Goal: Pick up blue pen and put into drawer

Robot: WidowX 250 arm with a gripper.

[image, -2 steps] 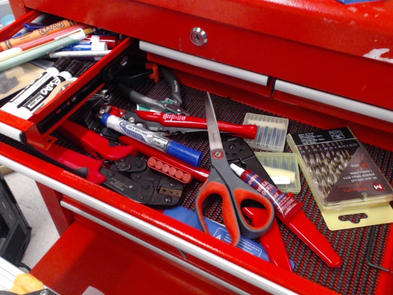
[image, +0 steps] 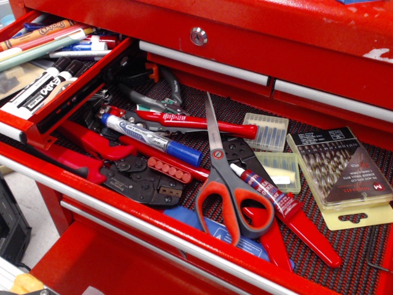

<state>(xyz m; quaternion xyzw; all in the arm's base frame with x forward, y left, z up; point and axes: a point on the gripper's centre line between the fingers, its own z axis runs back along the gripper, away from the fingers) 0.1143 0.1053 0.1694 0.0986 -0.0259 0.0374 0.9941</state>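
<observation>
The blue pen point(image: 151, 140) is a thick, marker-like pen with a white-silver barrel printed in blue, a blue cap at its lower-right end and a small blue end at its upper left. It lies slanted in the wide drawer point(image: 344, 246) lined with black mesh mat, resting on red-handled tools, with a red-handled cutter point(image: 184, 120) just above it and the scissors point(image: 226, 178) with orange-and-grey handles just to its right. The narrow drawer point(image: 80, 83) stands open at the upper left, above the wide one, its silver pull bar along the front edge, and it holds black-and-white markers point(image: 37, 92) and other pens. To the right of the scissors lie a small red-labelled tube point(image: 265, 189) and clear plastic cases of drill bits point(image: 341, 169). No claw shows anywhere, so its opening and any hold cannot be told. Compared with the earlier frame nothing has shifted: the pen, the tools and both drawers sit exactly as they did.
</observation>
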